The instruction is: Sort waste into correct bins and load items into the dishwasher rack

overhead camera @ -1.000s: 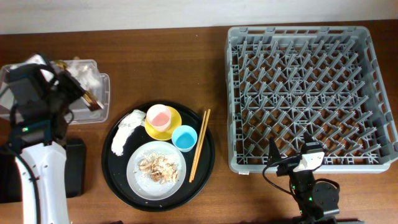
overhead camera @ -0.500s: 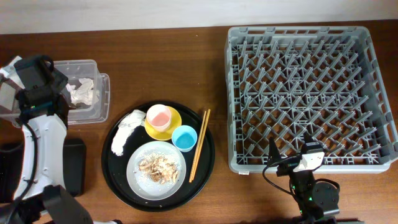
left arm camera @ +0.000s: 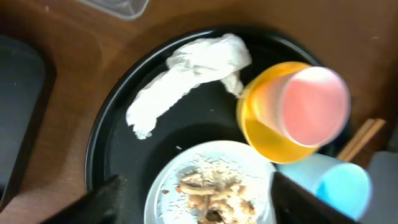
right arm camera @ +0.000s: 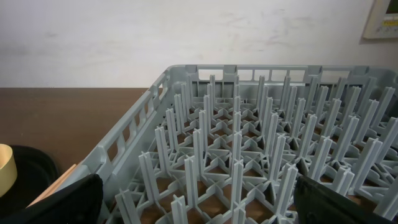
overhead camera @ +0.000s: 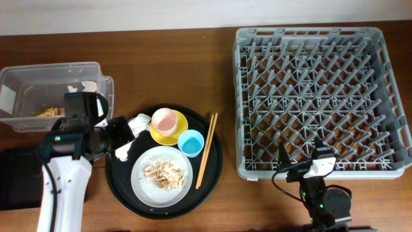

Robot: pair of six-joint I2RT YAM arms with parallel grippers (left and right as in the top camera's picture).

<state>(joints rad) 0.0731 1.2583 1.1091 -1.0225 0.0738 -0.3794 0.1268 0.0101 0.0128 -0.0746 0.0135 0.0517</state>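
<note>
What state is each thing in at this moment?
Tissue, crumpled, lying on round tray.
Pink cup, upright, empty, on saucer.
Blue cup, upright, empty.
Plate, carrying food scraps.
Chopsticks, lying together on tray.
Rack, empty.
Tub, open, some waste inside.
Left gripper, open.
Right gripper, open.

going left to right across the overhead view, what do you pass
clear tub → tissue → pink cup → light-blue cup → chopsticks → dishwasher rack
</note>
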